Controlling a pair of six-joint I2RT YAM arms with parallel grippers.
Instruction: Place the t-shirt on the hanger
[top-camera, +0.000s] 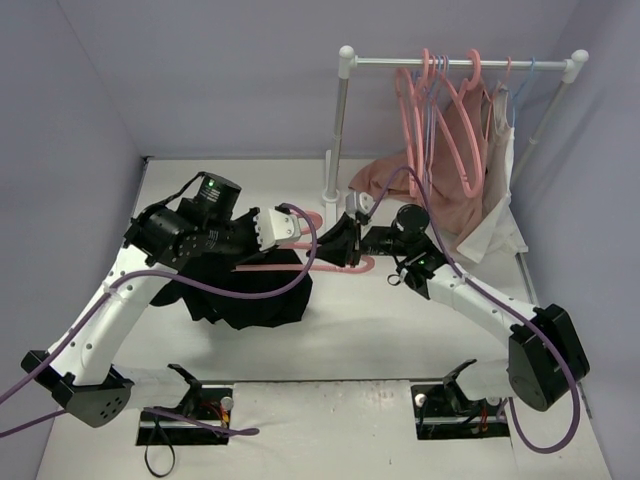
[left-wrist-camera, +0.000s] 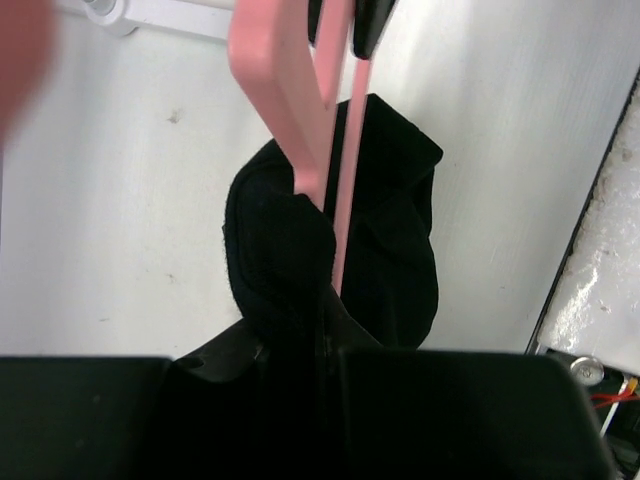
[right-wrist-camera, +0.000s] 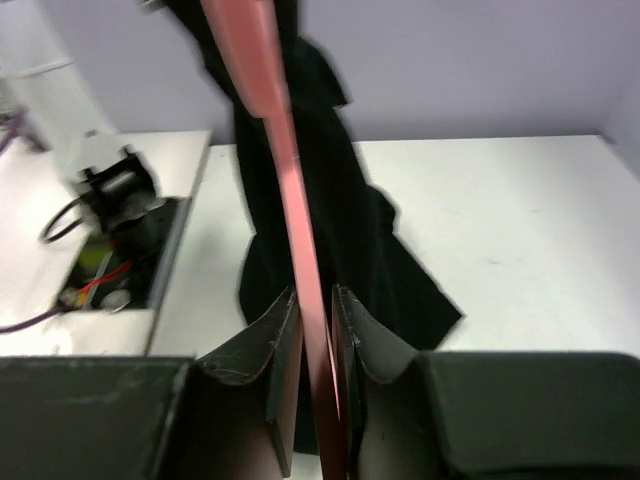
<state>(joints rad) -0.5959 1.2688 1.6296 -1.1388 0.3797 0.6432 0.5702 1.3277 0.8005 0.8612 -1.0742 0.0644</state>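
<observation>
Gripping bunched fabric, the left claw is clamped on the t-shirt, which drapes from the hanger toward the counter; the right claw pinches the hanger's bar. Risk: slack fabric slipping off the hanger's arm

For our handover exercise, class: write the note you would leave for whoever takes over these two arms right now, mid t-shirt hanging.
Left gripper: shut on a bunch of the t-shirt.
Right gripper: shut on the hanger, holding its bar above the table.
T-shirt: hangs bunched at one end of the hanger, lower part on the table.
Done: shirt and hanger both gripped, held together.
Left: spread the shirt over both hanger shoulders; that does not look done yet.
</observation>
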